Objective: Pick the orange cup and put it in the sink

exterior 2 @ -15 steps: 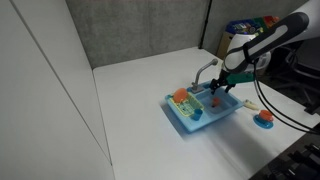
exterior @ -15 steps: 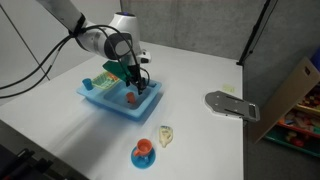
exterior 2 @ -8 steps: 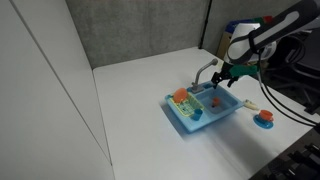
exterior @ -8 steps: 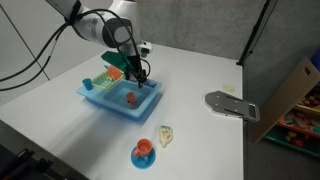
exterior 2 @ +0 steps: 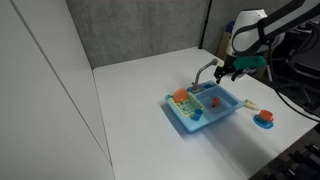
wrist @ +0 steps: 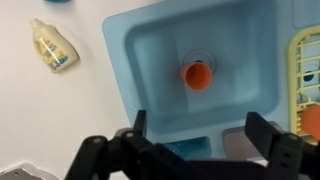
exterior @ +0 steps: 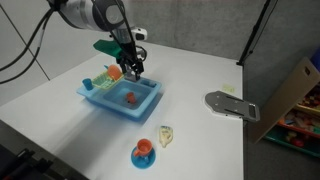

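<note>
Fingers (wrist: 265, 135) of the gripper (wrist: 200, 128) stand spread and empty above the sink (wrist: 150, 55); the orange cup (wrist: 196, 74) rests inside it, free of them, so the task looks complete

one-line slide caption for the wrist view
Open gripper above the sink, the orange cup resting in its basin.

White jointed arm (exterior: 92, 12), grey bands; black claw (wrist: 197, 118)
</note>
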